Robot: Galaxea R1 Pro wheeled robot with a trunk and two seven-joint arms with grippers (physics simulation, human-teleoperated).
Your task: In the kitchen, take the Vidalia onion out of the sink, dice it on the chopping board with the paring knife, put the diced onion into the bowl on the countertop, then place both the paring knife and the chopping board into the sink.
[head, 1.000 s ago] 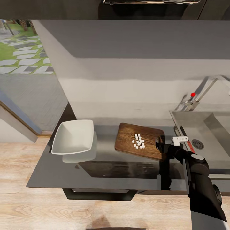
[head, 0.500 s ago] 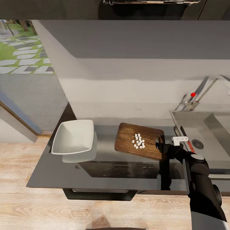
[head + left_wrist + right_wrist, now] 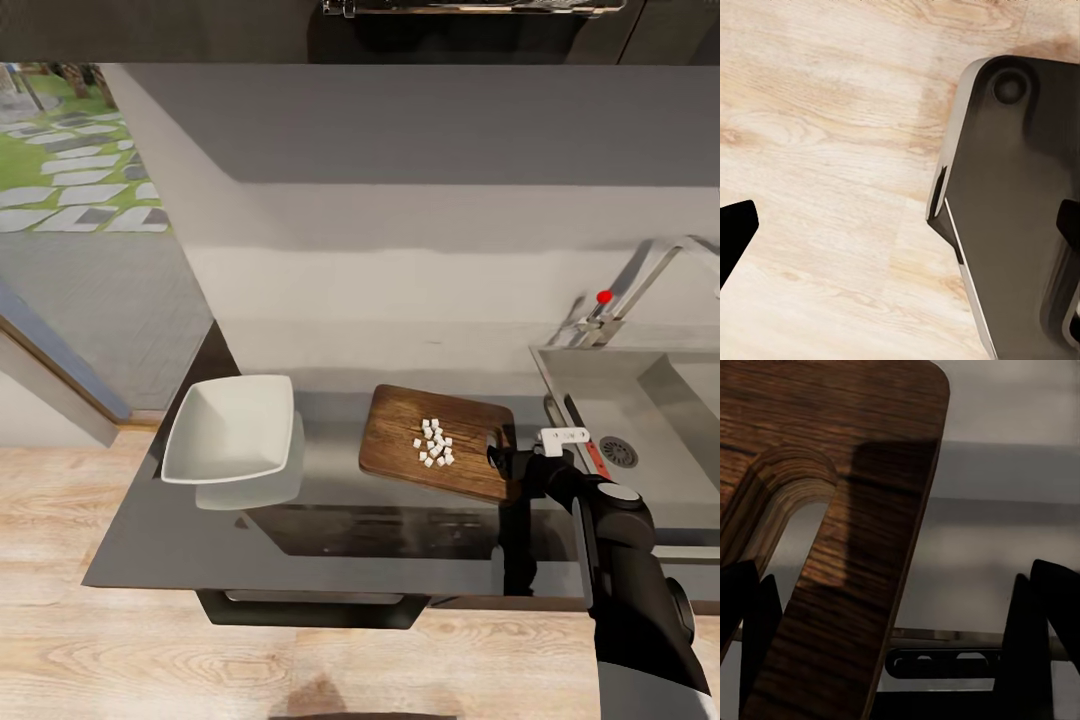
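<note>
A dark robot arm is reaching forward over the near edge of the grey countertop (image 3: 330,560), and its right gripper (image 3: 503,458) is sitting at the handle end of the chopping board (image 3: 400,440), the end nearest the sink (image 3: 640,400). In the right wrist view, the brown wood-grain board (image 3: 832,510) with its oblong slot is lying between the two dark fingers (image 3: 1031,645), which are standing wide apart; whether they are pressing on the board cannot be told. The left gripper is appearing in the left wrist view as a dark finger tip (image 3: 733,236) over the pale wood floor (image 3: 825,150), beside a dark part of the robot's own body (image 3: 1020,210); whether that gripper is open or closed cannot be told.

On the middle of the chopping board, a small heap of white diced onion (image 3: 434,442) is resting. The board's handle end looks flat on the countertop. To the side of the board away from the sink, well apart from it, the white squarish bowl (image 3: 232,428) is sitting empty on the countertop. On the other side of the board, the paring knife (image 3: 590,448) with its red handle is lying in the steel-grey sink, next to the round drain (image 3: 618,452). Behind the sink, the angular steel tap (image 3: 640,280) with a red dot is rising against the grey wall (image 3: 400,200).
</note>
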